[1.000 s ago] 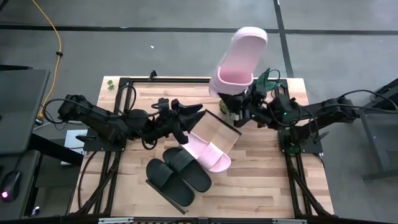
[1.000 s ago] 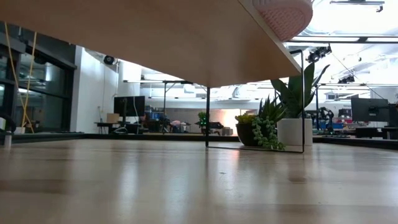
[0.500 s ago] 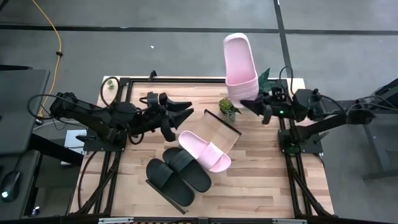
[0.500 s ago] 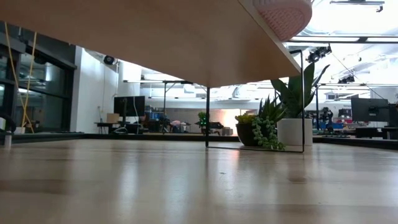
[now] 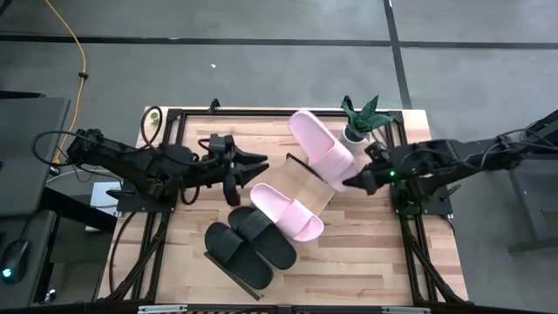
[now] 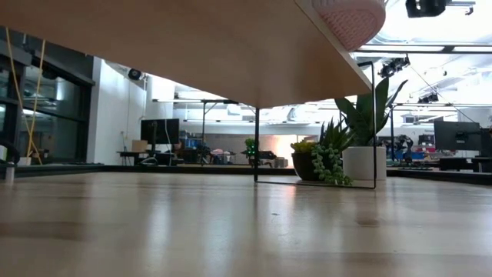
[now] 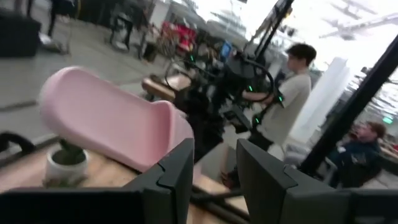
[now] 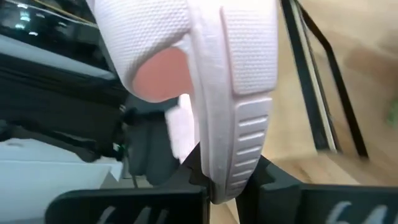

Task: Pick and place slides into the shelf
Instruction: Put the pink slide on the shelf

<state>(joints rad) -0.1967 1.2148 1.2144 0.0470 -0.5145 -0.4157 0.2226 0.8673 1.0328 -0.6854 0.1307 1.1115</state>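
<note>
shelf [image 6: 192, 46]: underside only in low view, cut by top edge; pink slide [image 8: 211, 81]: toe end hides right fingertips; left wrist background people blurred

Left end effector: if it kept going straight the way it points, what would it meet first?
The left end effector points across at the raised pink slide held by the right end effector; that slide likely comes first, though height is unclear.
</note>
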